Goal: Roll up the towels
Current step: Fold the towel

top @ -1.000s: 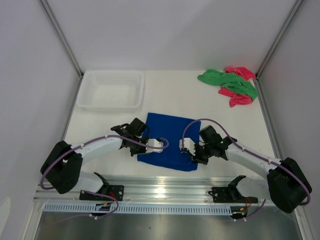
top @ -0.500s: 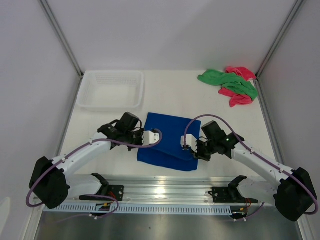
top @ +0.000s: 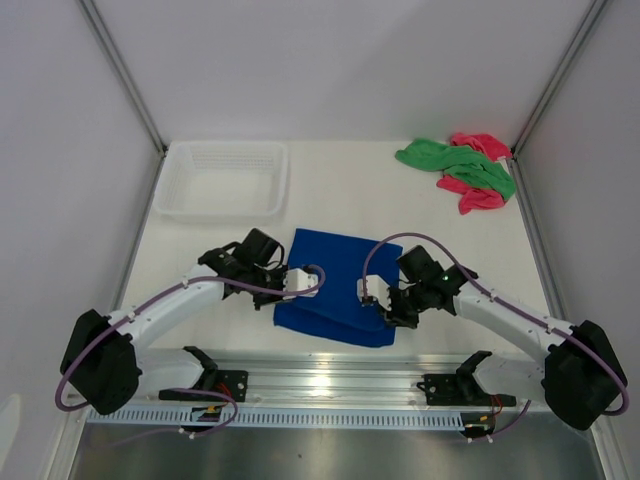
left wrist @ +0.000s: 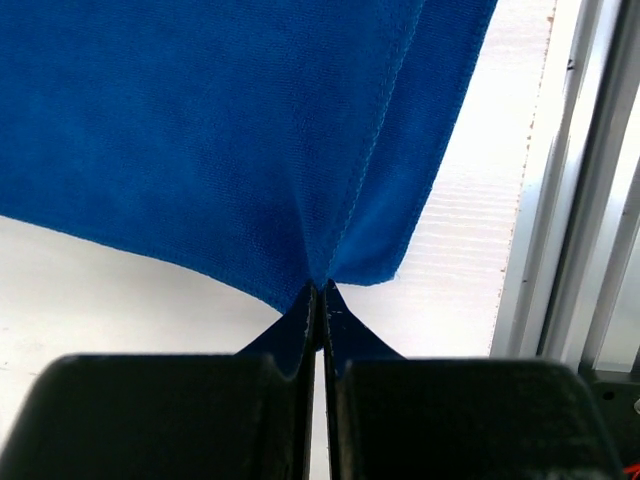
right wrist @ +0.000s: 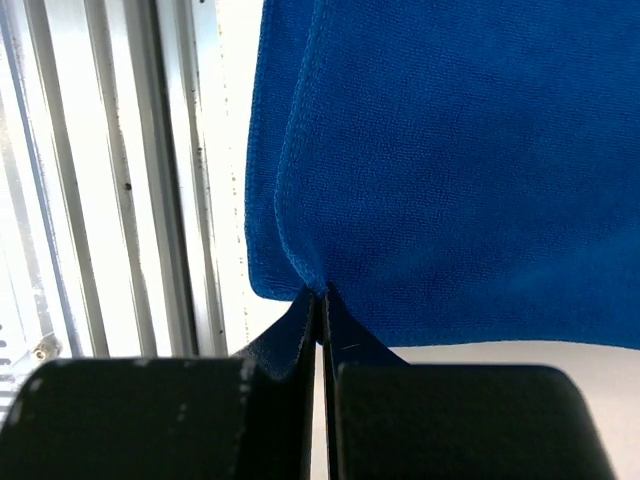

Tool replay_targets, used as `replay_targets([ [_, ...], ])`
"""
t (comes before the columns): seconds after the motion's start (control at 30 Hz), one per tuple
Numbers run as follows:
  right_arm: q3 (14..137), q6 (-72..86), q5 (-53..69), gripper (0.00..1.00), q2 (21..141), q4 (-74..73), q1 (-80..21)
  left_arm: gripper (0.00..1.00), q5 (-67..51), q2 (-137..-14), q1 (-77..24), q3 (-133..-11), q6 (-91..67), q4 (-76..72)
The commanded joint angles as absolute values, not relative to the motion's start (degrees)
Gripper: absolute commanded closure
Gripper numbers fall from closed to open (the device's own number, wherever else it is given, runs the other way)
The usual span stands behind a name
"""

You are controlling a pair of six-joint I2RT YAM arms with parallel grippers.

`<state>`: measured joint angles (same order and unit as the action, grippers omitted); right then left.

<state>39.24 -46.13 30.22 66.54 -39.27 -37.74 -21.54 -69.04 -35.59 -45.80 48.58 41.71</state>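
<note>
The blue towel (top: 335, 262) is pinched at opposite side edges, one clenched in the left claw (left wrist: 318, 288), one in the right claw (right wrist: 318, 293) (its bulk lies beyond both).

The royal blue towel (top: 335, 285) is plain; the green towel (top: 455, 162) and pink towel (top: 478, 196) are plain too. The basket (top: 220, 213) is white with a fine grid, the worktop (top: 350, 195) off-white. The left hand (left wrist: 319, 296) and right hand (right wrist: 318, 298) are black
</note>
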Motion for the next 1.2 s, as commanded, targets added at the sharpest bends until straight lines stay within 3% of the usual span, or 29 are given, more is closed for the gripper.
replay_targets([
  [0.0, 39.29, -46.41, 32.43, 1.0, 67.67, -39.82, -38.49, 0.99, -25.83, -69.26, -35.33, -45.09, 51.06, 43.86],
  [0.4, 37.97, -46.4, 31.99, 0.89, 73.47, -37.7, -41.48, 0.92, -24.7, -75.5, -36.65, -41.14, 52.12, 40.61],
  [0.43, 37.88, -46.58, 31.82, 0.85, 73.56, -37.79, -41.75, 0.89, -24.61, -75.5, -36.74, -41.05, 52.29, 40.69],
  [0.47, 37.79, -46.49, 31.64, 0.76, 73.65, -37.62, -41.92, 0.81, -24.61, -75.59, -36.74, -40.87, 52.73, 40.69],
  [0.57, 37.71, -46.32, 30.41, 0.66, 72.86, -37.53, -41.92, 0.63, -25.48, -75.24, -36.74, -40.34, 53.61, 41.13],
  [0.63, 37.97, -46.05, 29.27, 0.61, 71.46, -38.31, -41.92, 0.58, -26.19, -74.8, -36.74, -40.51, 54.05, 41.83],
  [0.67, 38.32, -46.05, 29.18, 0.43, 70.67, -38.84, -41.84, 0.56, -26.54, -74.53, -36.74, -40.34, 54.05, 42.88],
  [0.87, 42.01, -43.69, 30.41, 0.41, 61.01, -40.17, -40.09, 0.56, -27.94, -71.11, -36.39, -43.85, 55.46, 50.95],
  [1.03, 39.57, -25.91, 28.22, 0.29, 55.55, -14.64, -34.29, 0.56, -24.28, -69.6, -35.95, -45.7, 45.57, 45.46],
  [1.17, 40.95, -9.87, 20.83, 0.35, 63.69, 2.0, -25.95, 0.56, -17.85, -71.89, -35.68, -43.95, 39.56, 38.6],
])
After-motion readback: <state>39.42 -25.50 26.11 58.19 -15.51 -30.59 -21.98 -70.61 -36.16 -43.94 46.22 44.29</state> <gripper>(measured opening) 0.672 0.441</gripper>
